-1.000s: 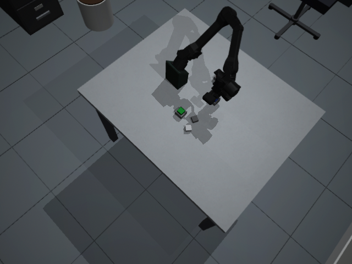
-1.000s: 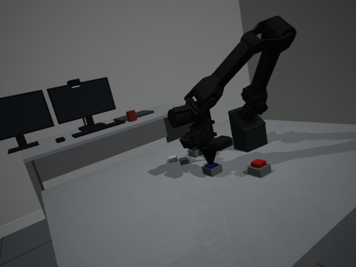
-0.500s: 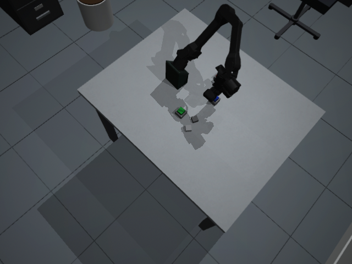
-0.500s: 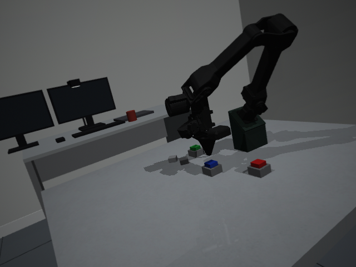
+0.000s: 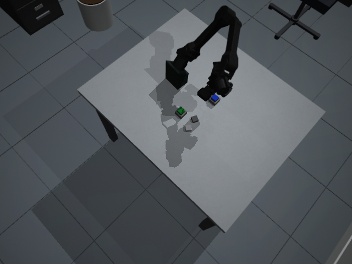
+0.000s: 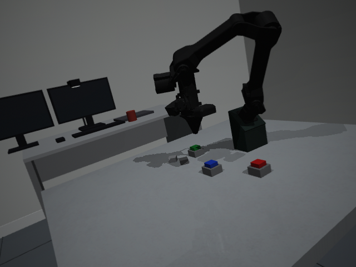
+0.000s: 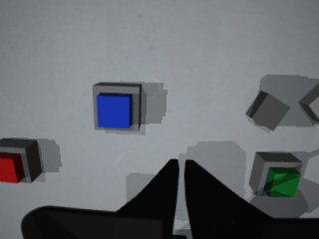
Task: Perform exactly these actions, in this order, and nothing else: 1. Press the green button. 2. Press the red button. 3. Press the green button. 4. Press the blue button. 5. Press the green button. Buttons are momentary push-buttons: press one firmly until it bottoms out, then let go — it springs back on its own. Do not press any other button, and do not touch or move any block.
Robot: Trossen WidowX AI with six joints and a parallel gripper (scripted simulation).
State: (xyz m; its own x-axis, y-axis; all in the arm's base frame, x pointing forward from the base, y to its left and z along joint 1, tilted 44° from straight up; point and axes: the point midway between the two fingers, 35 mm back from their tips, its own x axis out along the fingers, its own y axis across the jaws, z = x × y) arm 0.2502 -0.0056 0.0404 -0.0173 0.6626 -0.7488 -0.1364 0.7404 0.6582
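My gripper is shut and empty, its tips raised above the table and pointing down, touching no button. In the wrist view the tips lie between the blue button and the green button. The blue button stands up on its grey base. The green button stands up on its base, partly in the arm's shadow. The red button stands up on its base, cut by the left edge of the wrist view and hidden in the top view.
A dark grey block and a lighter block lie close to the green button. The arm's base stands on the table behind the buttons.
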